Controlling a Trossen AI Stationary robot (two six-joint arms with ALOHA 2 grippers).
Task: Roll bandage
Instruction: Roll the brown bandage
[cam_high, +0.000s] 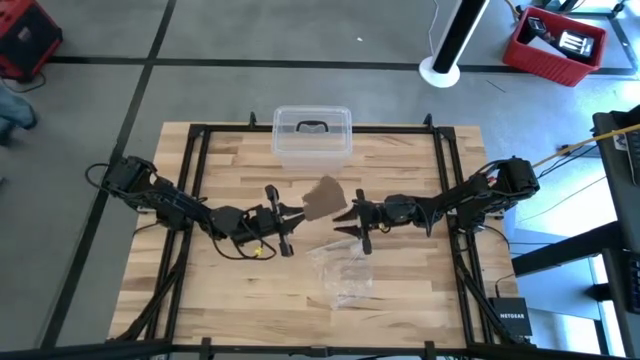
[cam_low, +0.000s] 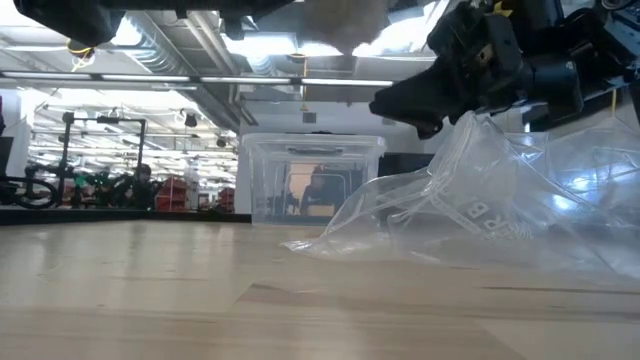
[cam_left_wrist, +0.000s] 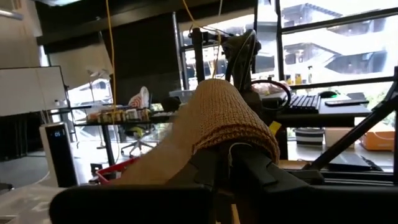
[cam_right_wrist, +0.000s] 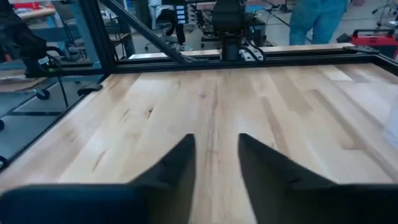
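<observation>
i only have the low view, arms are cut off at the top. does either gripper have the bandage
Observer: Yes, the left gripper is shut on the bandage, which drapes over its fingers in the left wrist view.
Operator: and the right one
Observer: The right gripper holds nothing; its fingers are apart over bare table.
Operator: where is the bandage over the table
Observer: In the high view it hangs mid-table between both grippers, in front of the clear plastic box.
</observation>
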